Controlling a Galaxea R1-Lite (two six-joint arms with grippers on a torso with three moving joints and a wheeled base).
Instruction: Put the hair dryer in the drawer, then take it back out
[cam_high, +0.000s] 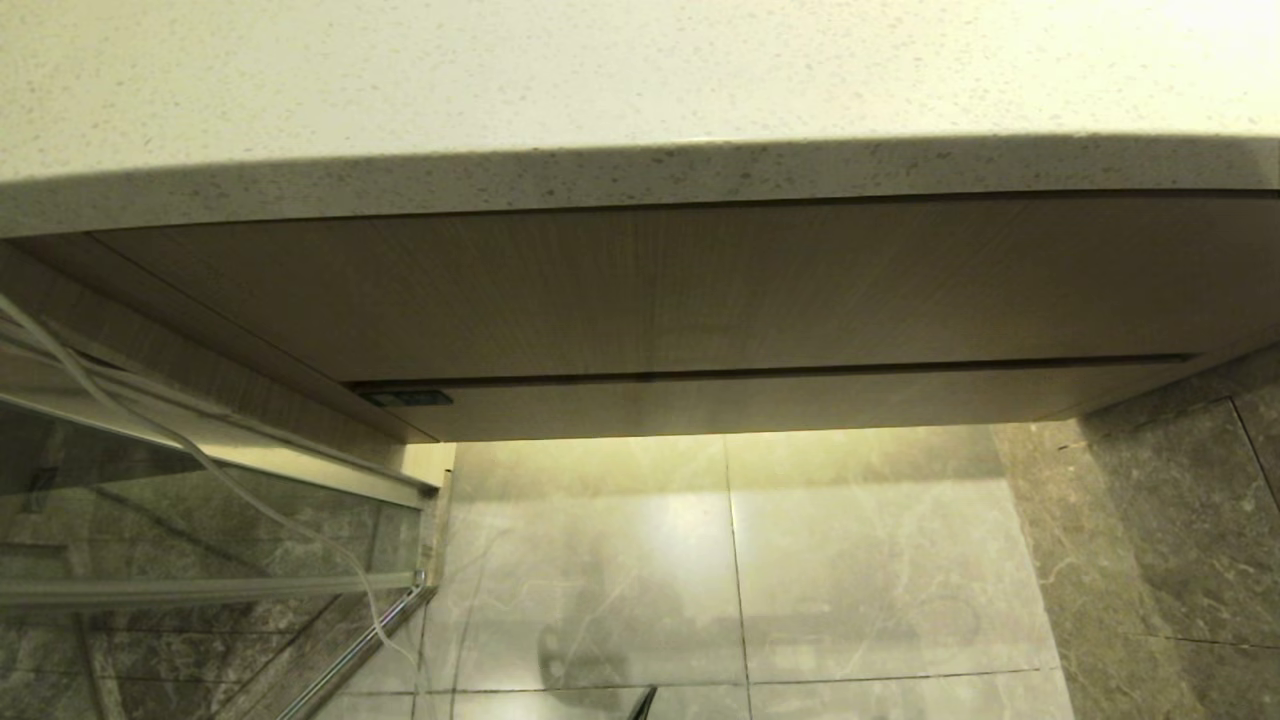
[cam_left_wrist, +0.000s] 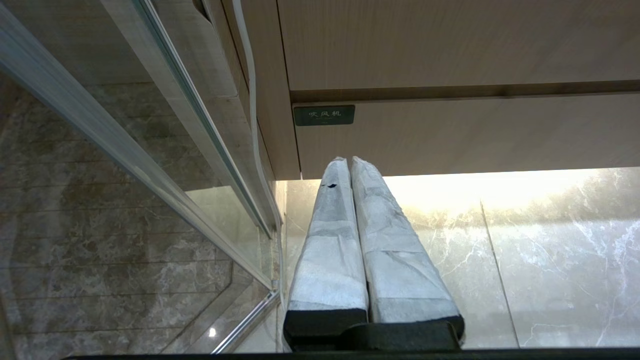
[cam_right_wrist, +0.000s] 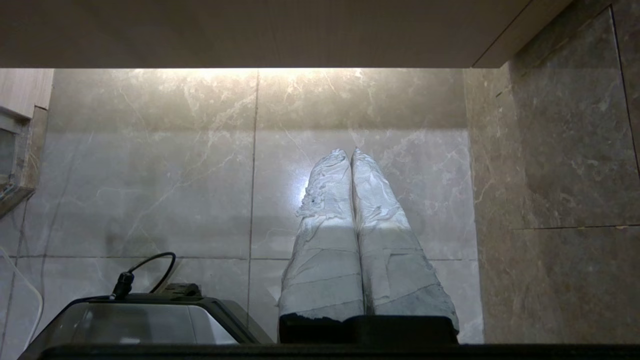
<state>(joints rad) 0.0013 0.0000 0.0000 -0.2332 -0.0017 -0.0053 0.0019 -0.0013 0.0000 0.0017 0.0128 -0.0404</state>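
The drawer (cam_high: 780, 402) is the low wood-grain face under the taller vanity panel, and it is closed, with a small dark label (cam_high: 405, 398) at its left end. The left wrist view shows the same drawer (cam_left_wrist: 475, 135) and label (cam_left_wrist: 324, 114). The hair dryer is out of view. My left gripper (cam_left_wrist: 349, 161) is shut and empty; its white-wrapped fingers point at the drawer's left end, just below the label. My right gripper (cam_right_wrist: 350, 152) is shut and empty over the floor tiles, below the vanity. Neither arm shows in the head view.
A speckled countertop (cam_high: 600, 80) overhangs the vanity panel (cam_high: 700, 290). A glass partition (cam_high: 200, 520) stands at the left, with a white cord (cam_high: 200, 460) hanging along it. A marble wall (cam_high: 1180, 520) closes the right side. My base with a black cable (cam_right_wrist: 140, 310) sits low.
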